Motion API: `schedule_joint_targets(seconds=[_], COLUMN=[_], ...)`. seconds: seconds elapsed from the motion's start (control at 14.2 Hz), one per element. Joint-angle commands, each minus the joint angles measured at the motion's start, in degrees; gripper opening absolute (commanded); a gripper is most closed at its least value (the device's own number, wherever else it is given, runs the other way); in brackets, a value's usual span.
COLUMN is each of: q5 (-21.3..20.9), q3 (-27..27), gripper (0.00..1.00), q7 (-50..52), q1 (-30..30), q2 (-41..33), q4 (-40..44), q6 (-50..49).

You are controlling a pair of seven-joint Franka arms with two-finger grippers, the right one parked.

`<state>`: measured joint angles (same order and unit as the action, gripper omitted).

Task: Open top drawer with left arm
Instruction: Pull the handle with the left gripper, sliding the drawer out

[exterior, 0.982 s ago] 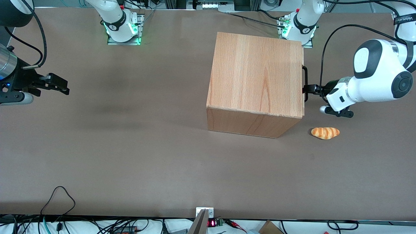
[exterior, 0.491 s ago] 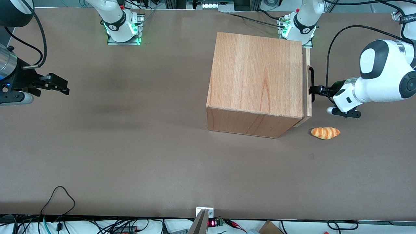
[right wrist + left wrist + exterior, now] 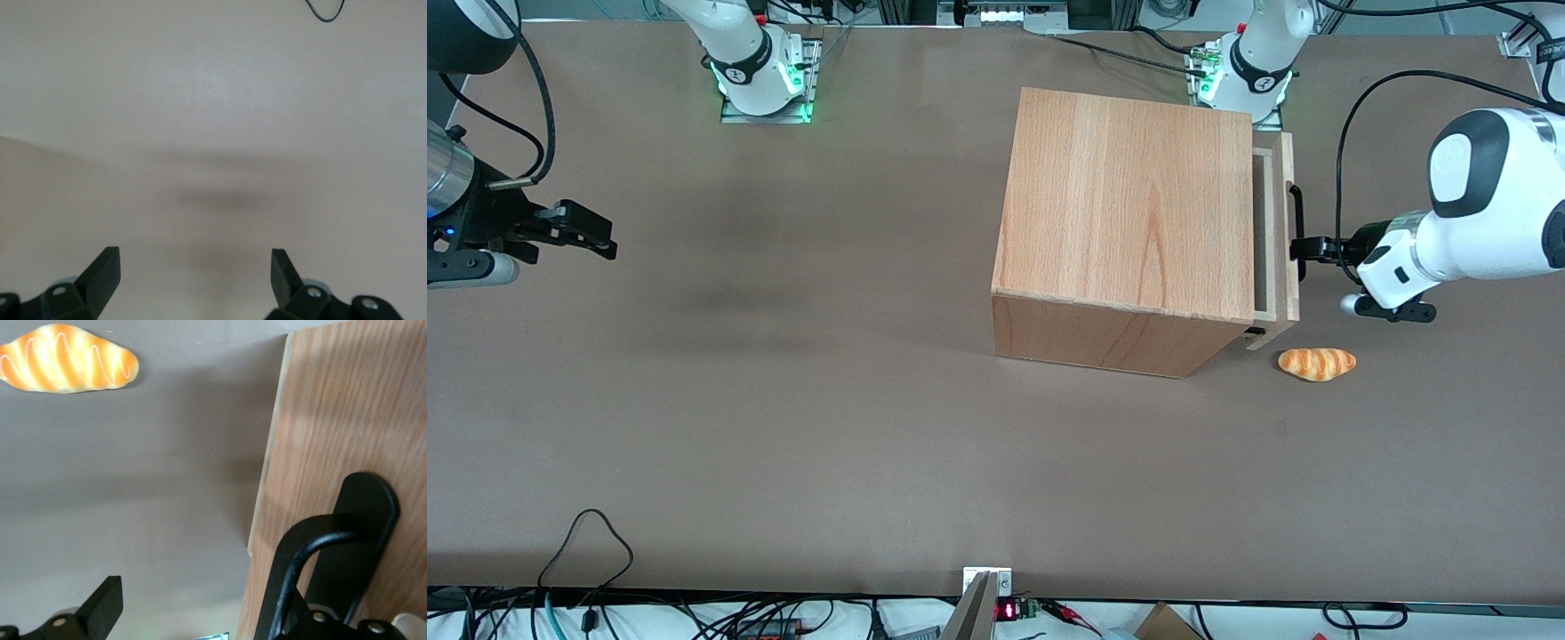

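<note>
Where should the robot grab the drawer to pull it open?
By the black bar handle on the top drawer front panel. It stands off the wood, leaving a gap for fingers. Come straight at the front, from the working arm's end, where the left arm's gripper is, hooked at that handle.

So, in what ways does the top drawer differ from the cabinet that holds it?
The top drawer is an open box with a thin front panel, slid partly out toward the working arm's end; the cabinet is a big block standing on the table. The drawer carries a black bar handle, where the left arm's gripper sits; the cabinet's visible faces are plain. Both are light wood with a similar grain.
</note>
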<state>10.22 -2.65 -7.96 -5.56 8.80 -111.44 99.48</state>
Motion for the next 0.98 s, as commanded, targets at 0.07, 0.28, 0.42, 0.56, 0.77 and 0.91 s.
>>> schedule_joint_targets(seconds=[0.07, 0.28, 0.42, 0.56, 0.77, 0.91], q5=[-2.6, -3.7, -3.8, -5.1, -6.3, -6.3], q3=[-0.1, -0.1, -0.1, -0.1, -0.1, -0.1], gripper=[1.00, 1.00, 1.00, 1.00, 1.00, 1.00], q7=[0.0, 0.0, 0.0, 0.0, 0.6, 0.6], q1=[-2.1, -3.1, -4.2, -5.0, -6.0, -7.1], q2=[-0.4, -0.4, -0.4, -0.4, -0.4, -0.4], q4=[0.3, 0.3, 0.3, 0.3, 0.3, 0.3], q6=[0.1, 0.1, 0.2, 0.2, 0.2, 0.2])
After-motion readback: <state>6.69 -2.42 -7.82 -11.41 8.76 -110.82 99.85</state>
